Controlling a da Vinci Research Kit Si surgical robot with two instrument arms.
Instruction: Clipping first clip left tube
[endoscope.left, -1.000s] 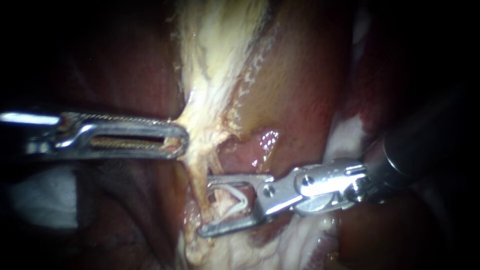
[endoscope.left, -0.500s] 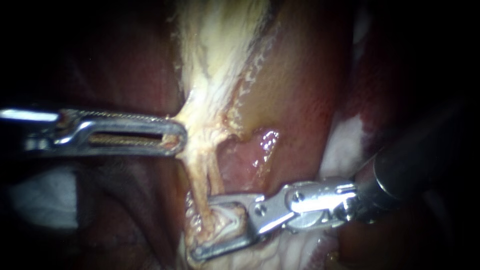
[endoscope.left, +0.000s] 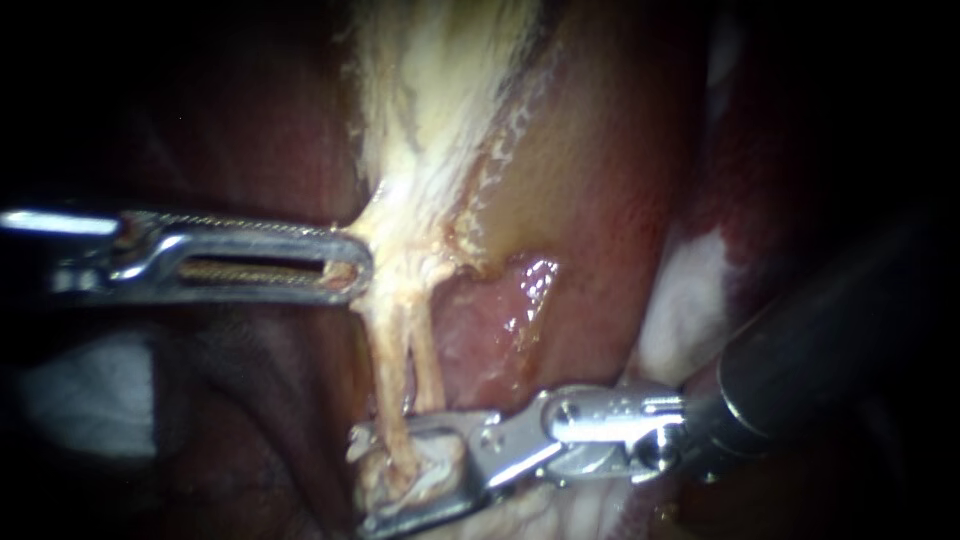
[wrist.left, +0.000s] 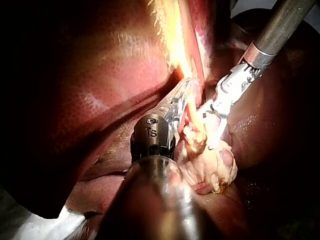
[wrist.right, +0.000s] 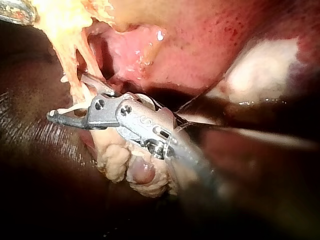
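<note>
Astride tubes (endoscope.left: 387, 360), right instrument (endoscope.left: 362, 480) (near level)

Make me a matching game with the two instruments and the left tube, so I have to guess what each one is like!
Things:
1. left instrument
2. right instrument
3. left tube

What it is like:
A. jaws open wide
B. thin pale strand, pulled straight
C. jaws shut on pale tissue

Pairs: 1-C, 2-A, 3-B

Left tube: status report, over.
Left instrument shut on pale tissue. Right instrument open, jaws astride left tube, not yet squeezed. Right tube close alongside.
</note>
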